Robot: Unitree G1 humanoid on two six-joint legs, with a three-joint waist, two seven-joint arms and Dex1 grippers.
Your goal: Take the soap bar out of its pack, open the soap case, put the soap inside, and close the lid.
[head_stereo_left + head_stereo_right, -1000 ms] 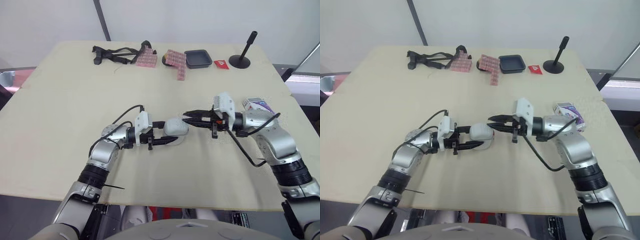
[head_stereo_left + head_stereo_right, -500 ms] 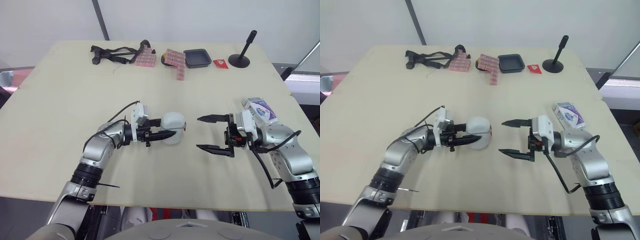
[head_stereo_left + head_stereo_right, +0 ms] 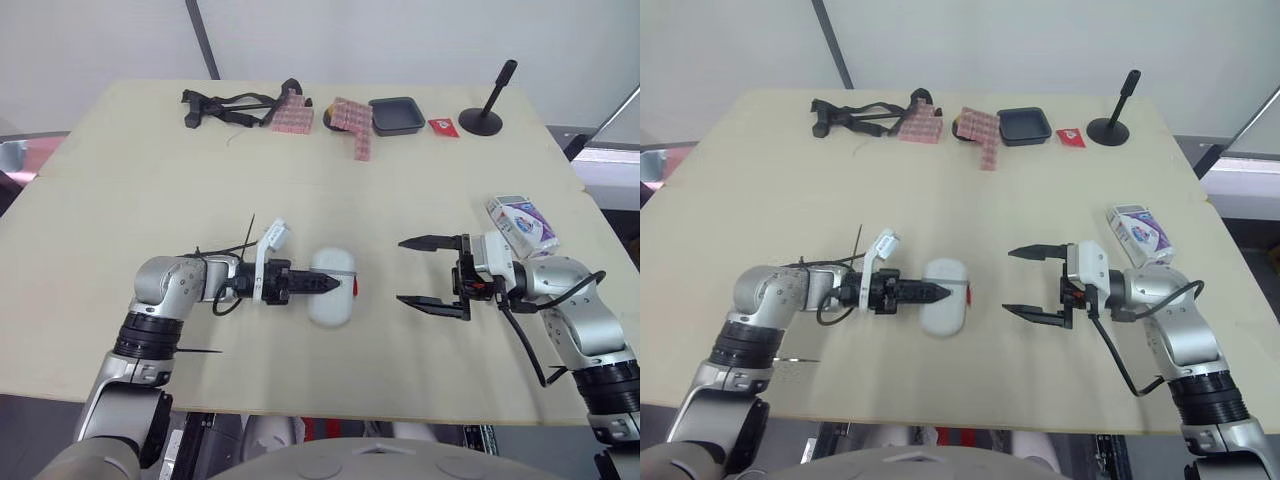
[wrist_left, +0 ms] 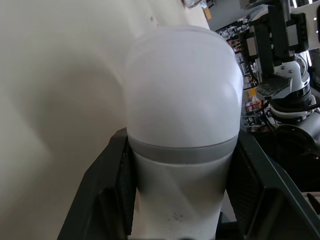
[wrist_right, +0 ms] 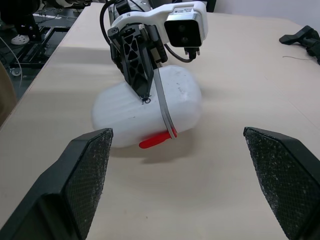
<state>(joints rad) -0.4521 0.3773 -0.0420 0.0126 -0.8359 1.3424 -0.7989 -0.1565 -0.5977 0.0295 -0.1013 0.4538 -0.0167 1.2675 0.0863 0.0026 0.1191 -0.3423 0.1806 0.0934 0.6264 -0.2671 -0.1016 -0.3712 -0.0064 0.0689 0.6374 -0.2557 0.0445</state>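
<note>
The white oval soap case, with a grey band and a red latch, lies low over the table's middle. My left gripper is shut on it, one black finger on each side. My right gripper stands open a short way to the right of the case, jaws wide apart, nothing between them; its pads face the case. The soap pack, a white and purple box, lies on the table beside my right forearm.
Along the table's far edge lie a black strap bundle, pink checkered packs, a black tray, a small red item and a black stand. The table's right edge runs close behind the soap pack.
My right gripper, a second ago shut at the case's end, has opened wide and drawn back to the right. My left gripper has turned the case and brought it lower.
</note>
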